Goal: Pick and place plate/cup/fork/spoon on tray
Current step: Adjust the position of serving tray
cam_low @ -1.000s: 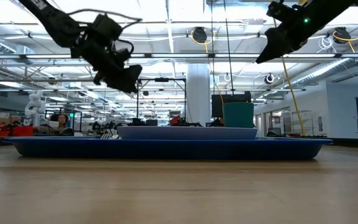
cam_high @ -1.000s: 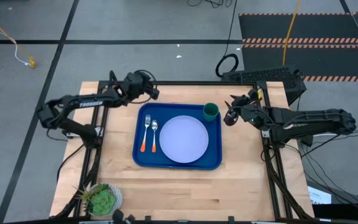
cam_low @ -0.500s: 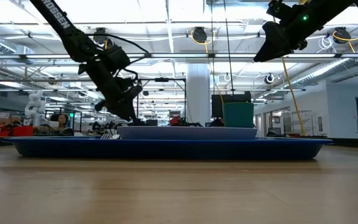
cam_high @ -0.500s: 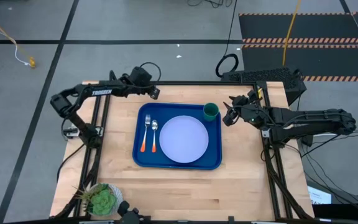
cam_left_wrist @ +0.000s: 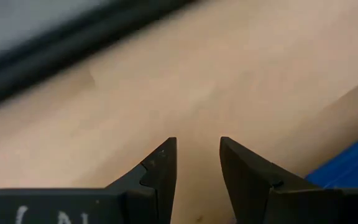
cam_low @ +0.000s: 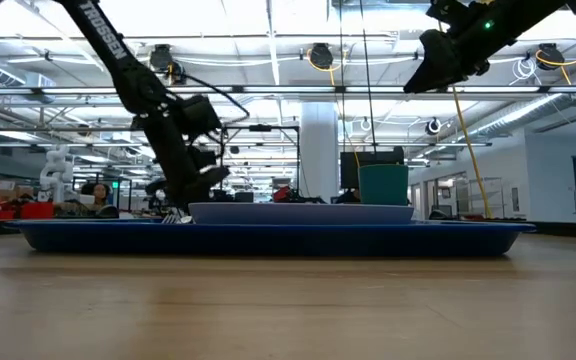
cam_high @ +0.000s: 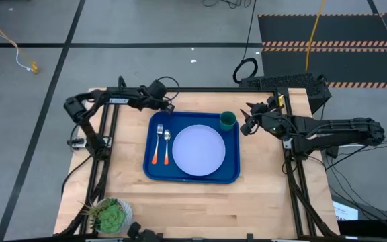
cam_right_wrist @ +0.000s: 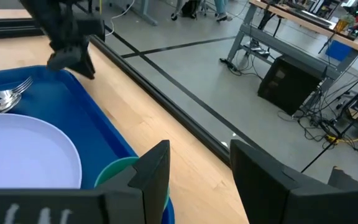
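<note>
On the wooden table lies the blue tray (cam_high: 152, 168). On it rest the pale plate (cam_high: 199, 150), the dark green cup (cam_high: 228, 120) in its far right corner, and the orange-handled fork (cam_high: 157, 143) and spoon (cam_high: 166, 144) side by side at its left. My left gripper (cam_high: 170, 107) hangs open just beyond the tray's far left corner, pointing steeply down at bare wood (cam_left_wrist: 197, 81), with nothing between its fingers. My right gripper (cam_high: 246, 124) stands open, high up to the right of the cup (cam_right_wrist: 120, 171).
A small white pot with a green plant (cam_high: 111, 215) stands at the table's near left corner. Black frame rails (cam_high: 106, 134) run along the table's left and right sides. Bare wood (cam_high: 200, 208) stretches between the tray and the near edge.
My left gripper has sunk toward the table by the tray's far left corner and tipped to point more steeply down, its arm folding in toward the far edge. Its fingers show the same gap. The tray and the things on it have stayed in place.
</note>
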`<state>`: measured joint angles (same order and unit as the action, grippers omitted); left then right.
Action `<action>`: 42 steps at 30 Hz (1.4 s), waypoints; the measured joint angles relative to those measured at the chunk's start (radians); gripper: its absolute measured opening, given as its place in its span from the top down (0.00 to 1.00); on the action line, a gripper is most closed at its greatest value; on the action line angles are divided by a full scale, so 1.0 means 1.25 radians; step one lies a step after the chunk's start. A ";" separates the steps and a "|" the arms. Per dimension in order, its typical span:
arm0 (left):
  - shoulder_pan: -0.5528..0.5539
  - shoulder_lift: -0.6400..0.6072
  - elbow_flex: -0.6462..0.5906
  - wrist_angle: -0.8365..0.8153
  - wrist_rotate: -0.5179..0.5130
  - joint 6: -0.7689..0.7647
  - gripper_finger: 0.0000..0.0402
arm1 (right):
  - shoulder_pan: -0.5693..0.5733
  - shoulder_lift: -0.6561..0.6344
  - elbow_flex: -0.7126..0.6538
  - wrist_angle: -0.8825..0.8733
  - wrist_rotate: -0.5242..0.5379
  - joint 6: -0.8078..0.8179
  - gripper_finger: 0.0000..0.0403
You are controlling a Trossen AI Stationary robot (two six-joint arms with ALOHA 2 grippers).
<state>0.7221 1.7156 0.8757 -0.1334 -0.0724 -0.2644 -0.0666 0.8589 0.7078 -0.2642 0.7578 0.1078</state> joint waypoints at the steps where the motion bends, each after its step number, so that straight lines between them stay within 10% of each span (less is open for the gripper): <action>1: 0.000 0.013 0.000 -0.002 0.006 -0.001 0.69 | 0.000 0.000 0.000 -0.001 0.000 0.000 0.60; 42: -0.050 0.041 0.001 -0.049 -0.008 -0.035 0.69 | 0.002 0.000 0.000 -0.020 0.000 0.003 0.60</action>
<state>0.6598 1.7668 0.8773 -0.1941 -0.0827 -0.3086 -0.0647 0.8591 0.7078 -0.2893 0.7574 0.1116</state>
